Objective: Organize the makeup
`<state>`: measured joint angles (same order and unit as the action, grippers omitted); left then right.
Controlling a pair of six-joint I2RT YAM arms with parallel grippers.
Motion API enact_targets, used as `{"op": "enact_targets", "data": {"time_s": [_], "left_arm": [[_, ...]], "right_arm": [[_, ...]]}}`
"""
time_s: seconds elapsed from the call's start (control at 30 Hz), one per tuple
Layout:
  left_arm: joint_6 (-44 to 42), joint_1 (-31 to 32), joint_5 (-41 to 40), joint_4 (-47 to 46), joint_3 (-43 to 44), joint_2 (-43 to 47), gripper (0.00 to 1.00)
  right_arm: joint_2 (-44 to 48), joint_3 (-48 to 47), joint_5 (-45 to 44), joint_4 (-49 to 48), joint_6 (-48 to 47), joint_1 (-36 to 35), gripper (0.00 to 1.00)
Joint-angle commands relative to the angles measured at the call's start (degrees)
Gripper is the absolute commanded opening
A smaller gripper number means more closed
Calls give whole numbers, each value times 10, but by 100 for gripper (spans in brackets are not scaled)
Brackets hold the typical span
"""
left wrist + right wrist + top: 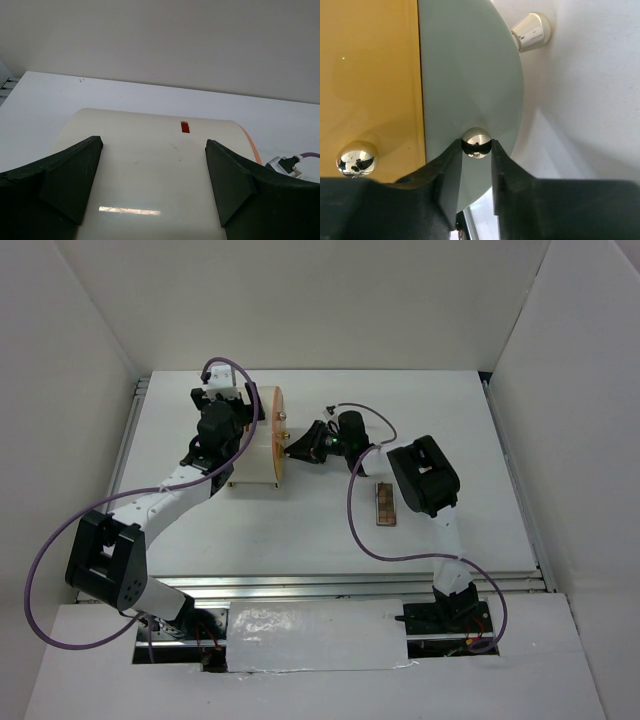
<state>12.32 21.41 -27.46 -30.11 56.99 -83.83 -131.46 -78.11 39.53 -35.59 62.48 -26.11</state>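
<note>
One brown eyeshadow palette (385, 504) lies flat on the table, right of centre; no other makeup shows. The cream cylindrical box (252, 448) lies on its side at centre left. My left gripper (236, 422) sits over the box's curved top (155, 170), open, its fingers (75, 175) spread above it (154, 142). My right gripper (293, 448) is at the box's front face, shut (476, 148) on a silver ball knob (476, 140) on the pale half-round panel (470, 75).
The orange drawer front (370, 75) with a second silver knob (356, 159) is beside the gripped panel. A white foot (532, 30) juts from the box. White walls enclose the table on three sides. The right arm's purple cable (355, 510) loops over the table.
</note>
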Motion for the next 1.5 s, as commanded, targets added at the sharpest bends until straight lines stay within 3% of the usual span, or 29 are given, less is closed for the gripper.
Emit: {"op": "enact_targets", "data": {"time_s": [0.0,0.2,1.0,1.47], "left_arm": [[27,-1,-10,40,-13,-10,99],[30,-1,-21,37,-18,-9,99],[37,-1,-37,35,-21,-19,99],[38,-1,-44,36,-16,-21,99]], "right_arm": [[-11,-13,5,-32,7,-6,29],[-6,-1,14,-58,18,0,24],[67,65,29,32,-58,78,26],[106,108,42,35,-78,113,26]]}}
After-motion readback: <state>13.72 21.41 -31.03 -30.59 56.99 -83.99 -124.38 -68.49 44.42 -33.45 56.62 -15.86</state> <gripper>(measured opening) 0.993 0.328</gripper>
